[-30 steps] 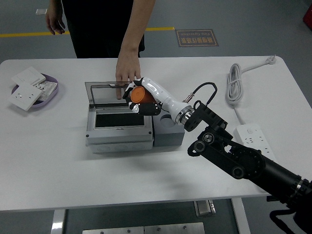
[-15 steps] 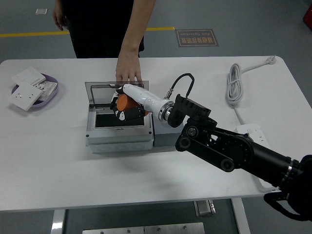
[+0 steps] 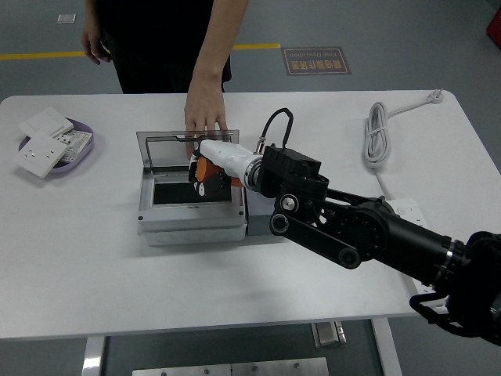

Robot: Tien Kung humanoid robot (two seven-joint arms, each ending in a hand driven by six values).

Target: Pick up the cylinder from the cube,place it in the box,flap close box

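The grey box (image 3: pixel 190 222) sits left of centre with its clear lid (image 3: pixel 166 149) swung back. My right hand (image 3: pixel 205 170) reaches in from the right and is shut on the orange cylinder (image 3: pixel 207 168), holding it low over the box's dark inside, near the right wall. The grey cube (image 3: pixel 263 223) stands against the box's right side, mostly hidden by my forearm. A person's hand (image 3: pixel 205 114) rests on the lid's far edge. My left arm is out of view.
A purple dish (image 3: pixel 84 146) with white wall plates (image 3: pixel 41 153) lies at the far left. A coiled white cable (image 3: pixel 378 135) and a power strip (image 3: pixel 407 208) lie to the right. A person stands at the far side.
My right hand carried the orange cylinder leftward and down, from above the box's right edge into the box opening. The person's hand stayed on the lid.
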